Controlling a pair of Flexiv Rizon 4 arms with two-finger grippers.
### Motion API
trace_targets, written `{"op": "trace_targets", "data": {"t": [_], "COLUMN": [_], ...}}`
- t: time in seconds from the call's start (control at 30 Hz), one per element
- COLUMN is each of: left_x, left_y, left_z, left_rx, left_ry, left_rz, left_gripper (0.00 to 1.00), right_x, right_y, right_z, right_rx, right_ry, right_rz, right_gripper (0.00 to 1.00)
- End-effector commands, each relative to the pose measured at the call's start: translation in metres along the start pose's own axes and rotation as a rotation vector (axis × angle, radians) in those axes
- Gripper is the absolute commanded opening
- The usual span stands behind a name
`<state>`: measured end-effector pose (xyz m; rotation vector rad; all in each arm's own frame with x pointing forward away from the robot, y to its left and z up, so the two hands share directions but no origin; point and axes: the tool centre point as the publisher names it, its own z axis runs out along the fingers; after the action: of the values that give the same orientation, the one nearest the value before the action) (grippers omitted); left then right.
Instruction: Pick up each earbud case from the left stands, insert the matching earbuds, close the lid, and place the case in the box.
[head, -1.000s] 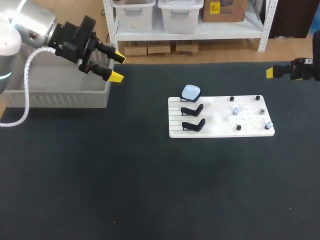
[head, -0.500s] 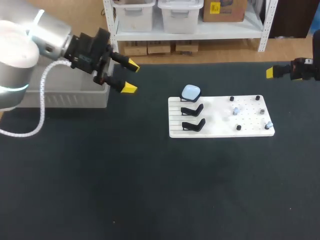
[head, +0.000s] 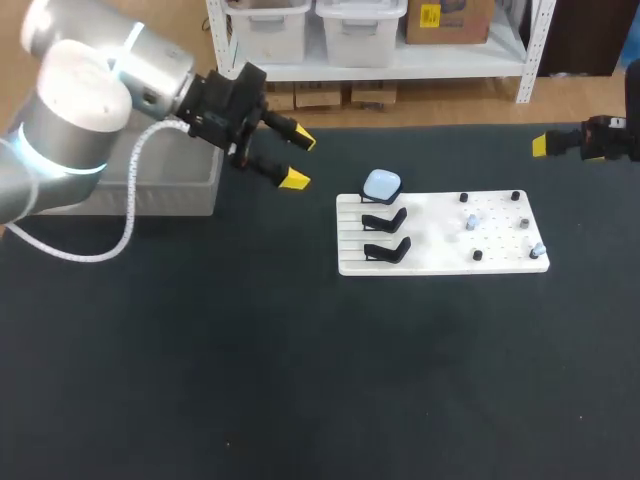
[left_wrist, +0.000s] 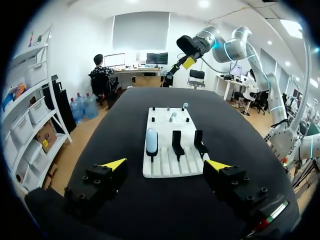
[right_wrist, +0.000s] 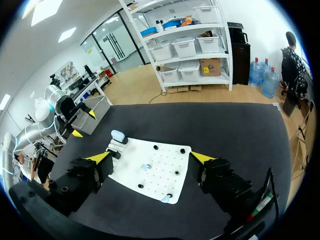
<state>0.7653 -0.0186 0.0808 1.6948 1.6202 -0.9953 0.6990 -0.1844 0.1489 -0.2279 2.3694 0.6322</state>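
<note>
A pale blue earbud case (head: 381, 184) sits shut on the rear stand of a white board (head: 440, 258). Two black stands (head: 385, 218) in front of it are bare. Small earbuds (head: 471, 221) stand among black pegs on the board's right half. My left gripper (head: 298, 160) hovers open and holds nothing, just left of the board. In the left wrist view the left gripper (left_wrist: 166, 165) faces the case (left_wrist: 151, 141) ahead. My right gripper (head: 541, 145) stays at the far right edge, behind the board. In its own view the right gripper (right_wrist: 151, 157) is open above the board (right_wrist: 167, 165).
A grey box (head: 130, 190) stands at the table's back left, partly behind my left arm. The dark table top stretches wide in front of the board.
My left arm has swung right from over the grey box toward the board, gripper staying open. The right arm, case and board have not moved.
</note>
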Motion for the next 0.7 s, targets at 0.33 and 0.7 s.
{"op": "trace_targets", "data": {"t": [0.33, 0.7], "left_x": [0.007, 0.008], "left_y": [0.003, 0.003], "left_z": [0.025, 0.038], "left_rx": [-0.001, -0.023], "left_ry": [-0.070, -0.095], "left_rz": [-0.009, -0.003], "left_gripper": [1.00, 1.00], "right_x": [0.000, 0.000], "right_y": [0.000, 0.000], "right_z": [0.000, 0.000], "right_rx": [0.002, 0.002], "right_ry": [0.001, 0.001], "right_rz": [0.000, 0.000], "right_gripper": [1.00, 1.00]}}
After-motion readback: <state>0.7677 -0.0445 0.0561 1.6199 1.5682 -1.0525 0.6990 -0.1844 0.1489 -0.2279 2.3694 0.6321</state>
